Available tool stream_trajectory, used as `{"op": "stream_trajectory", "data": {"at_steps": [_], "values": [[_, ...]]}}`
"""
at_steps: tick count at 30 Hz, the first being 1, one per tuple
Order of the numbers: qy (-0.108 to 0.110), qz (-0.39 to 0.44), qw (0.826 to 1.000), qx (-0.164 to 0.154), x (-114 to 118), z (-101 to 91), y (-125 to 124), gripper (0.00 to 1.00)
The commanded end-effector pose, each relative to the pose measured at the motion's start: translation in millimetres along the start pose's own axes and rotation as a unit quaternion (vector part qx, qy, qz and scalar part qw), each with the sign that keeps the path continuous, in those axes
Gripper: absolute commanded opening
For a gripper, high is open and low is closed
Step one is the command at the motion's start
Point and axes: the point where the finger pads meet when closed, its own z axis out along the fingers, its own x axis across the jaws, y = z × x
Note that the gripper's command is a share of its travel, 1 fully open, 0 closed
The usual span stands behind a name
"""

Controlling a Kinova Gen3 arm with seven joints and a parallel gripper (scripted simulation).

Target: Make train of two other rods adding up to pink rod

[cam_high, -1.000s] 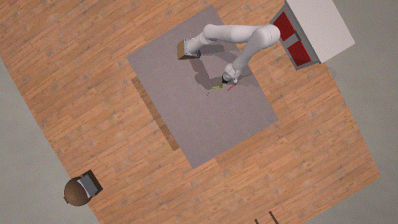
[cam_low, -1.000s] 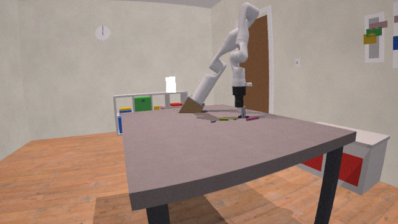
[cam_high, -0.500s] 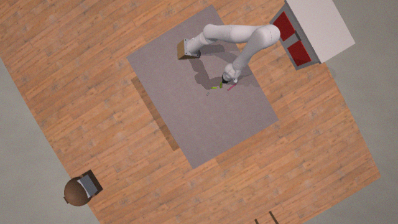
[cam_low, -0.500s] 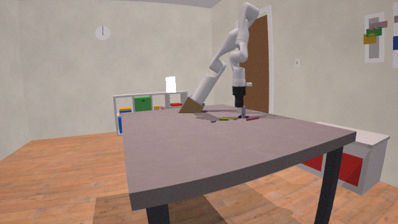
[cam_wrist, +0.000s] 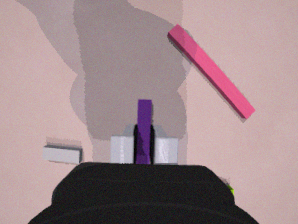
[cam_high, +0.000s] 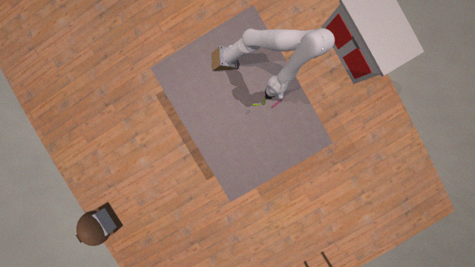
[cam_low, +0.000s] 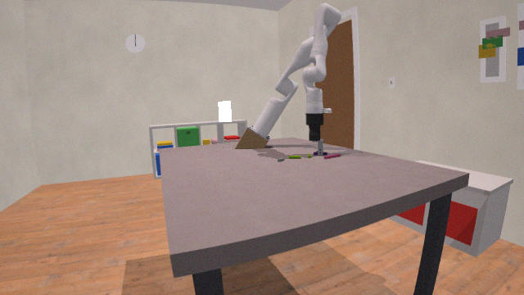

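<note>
Gripper (cam_wrist: 144, 148): fingers are standing narrowly apart, clamping the purple rod (cam_wrist: 144, 123) low over the table (cam_low: 286, 197). Pink rod (cam_wrist: 210, 70) is lying flat just beside, apart. Grey rod (cam_wrist: 63, 153) is lying on the opposite side.

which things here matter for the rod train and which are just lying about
For the job: pink rod, purple rod held in the gripper, grey rod, lime rod.

Lying about: shelf unit with toys, cabinet with red fronts, wall clock, door.
</note>
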Motion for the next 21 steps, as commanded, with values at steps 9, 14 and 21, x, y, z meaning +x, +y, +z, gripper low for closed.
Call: {"op": "stream_trajectory", "data": {"at_steps": [9, 14, 21], "values": [[0.002, -0.001, 1.000, 0.000, 1, -16.3, -1, 0.24], [0.002, -0.001, 1.000, 0.000, 1, -33.3, -1, 0.24], [0.002, -0.001, 1.000, 0.000, 1, -55.1, -1, 0.24]]}}
